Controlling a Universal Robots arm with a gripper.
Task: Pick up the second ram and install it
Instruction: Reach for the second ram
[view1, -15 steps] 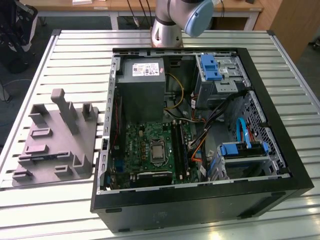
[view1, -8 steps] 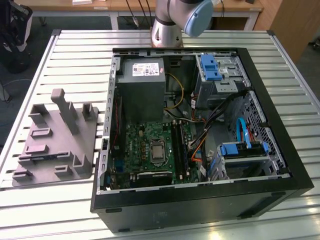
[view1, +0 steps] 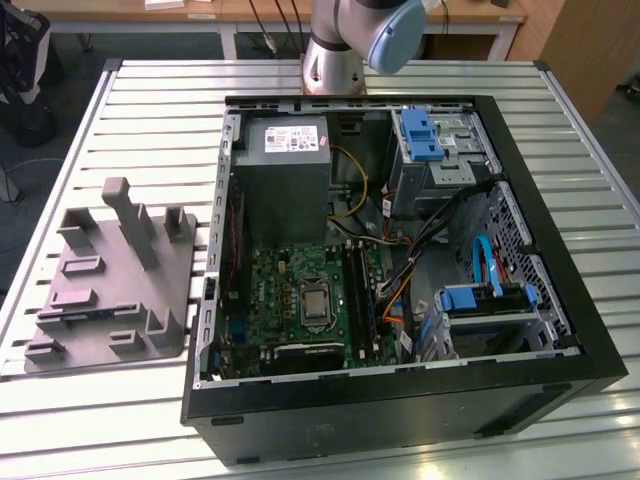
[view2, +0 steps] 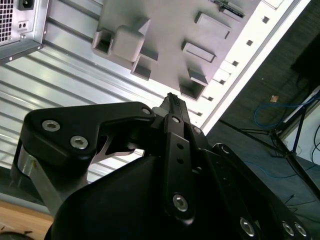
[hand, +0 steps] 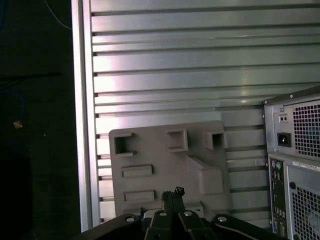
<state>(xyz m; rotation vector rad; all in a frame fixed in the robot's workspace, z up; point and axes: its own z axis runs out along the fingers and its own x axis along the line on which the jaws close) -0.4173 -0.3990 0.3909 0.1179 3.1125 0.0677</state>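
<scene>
The second ram (view1: 68, 318) is a thin dark stick lying in a long slot of the grey fixture block (view1: 120, 290), towards the exterior view's left. In the second wrist view the second ram (view2: 231, 9) shows as a dark strip at the far end of the fixture block (view2: 165, 30). My gripper (view2: 171, 100) hangs high above the block, its black fingers closed together with nothing visible between them. In the first wrist view the gripper (hand: 172, 192) sits over the block (hand: 160, 160), hiding one edge of it.
The open computer case (view1: 400, 420) lies on the slatted metal table (view1: 150, 120), with the motherboard (view1: 300, 290), its memory slots (view1: 358, 290), cables and blue drive brackets inside. The arm's base (view1: 340, 60) stands behind the case. The table edge (hand: 82, 125) runs beside the fixture.
</scene>
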